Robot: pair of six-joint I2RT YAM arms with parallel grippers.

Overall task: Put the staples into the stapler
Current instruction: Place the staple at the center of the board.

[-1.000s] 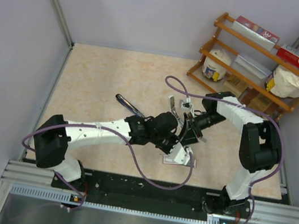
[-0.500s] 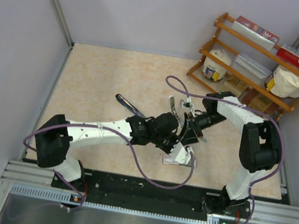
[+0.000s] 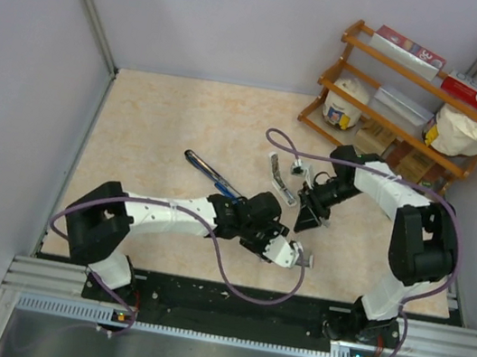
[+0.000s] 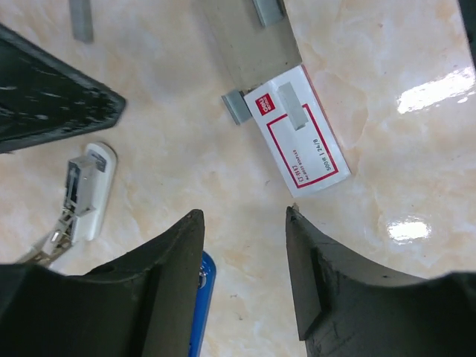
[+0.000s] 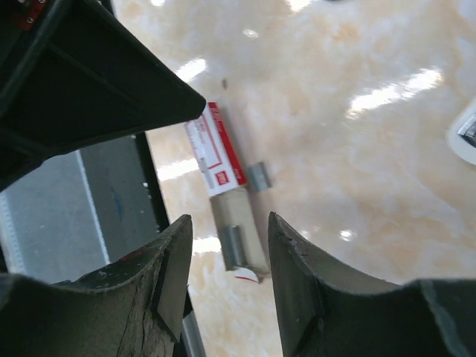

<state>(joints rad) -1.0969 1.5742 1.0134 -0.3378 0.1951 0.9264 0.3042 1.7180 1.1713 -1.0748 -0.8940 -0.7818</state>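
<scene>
Two empty grippers: the left gripper (image 4: 243, 214) has just parted its jaws and drawn back beside the staple box (image 4: 309, 149), loose staples (image 4: 236, 106) next to it, the right gripper (image 5: 228, 218) waits with jaws apart too, and the white stapler (image 3: 220, 180) beyond looks still unloaded.

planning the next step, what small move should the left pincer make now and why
Probably ease the left pincer toward the loose staples beside the red-and-white box: its jaws stand open and empty, and that strip lies free.
</scene>
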